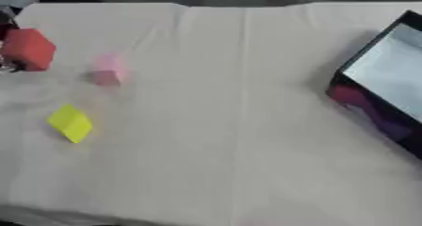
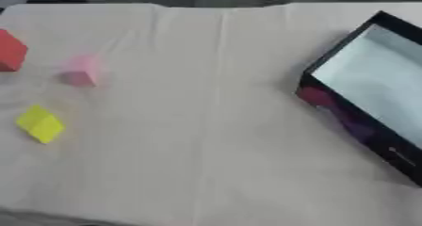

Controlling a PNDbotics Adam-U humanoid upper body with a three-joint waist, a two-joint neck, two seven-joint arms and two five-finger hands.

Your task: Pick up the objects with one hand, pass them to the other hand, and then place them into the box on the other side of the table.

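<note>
A red block (image 1: 29, 49) is at the far left edge of the table. Dark and silver parts of my left hand (image 1: 6, 66) show right against its left side, mostly cut off by the picture's edge. A pink block (image 1: 108, 69) lies on the cloth just right of the red one. A yellow block (image 1: 71, 123) lies nearer to me, tilted on a corner. The black box (image 2: 346, 117) with a pale inside stands at the right edge, set askew. My right hand shows in neither view.
A beige cloth (image 1: 231, 140) with lengthwise creases covers the table. Its far edge runs along the top, with dark floor and grey shapes beyond. The box's near wall carries a red and purple print (image 2: 329, 105).
</note>
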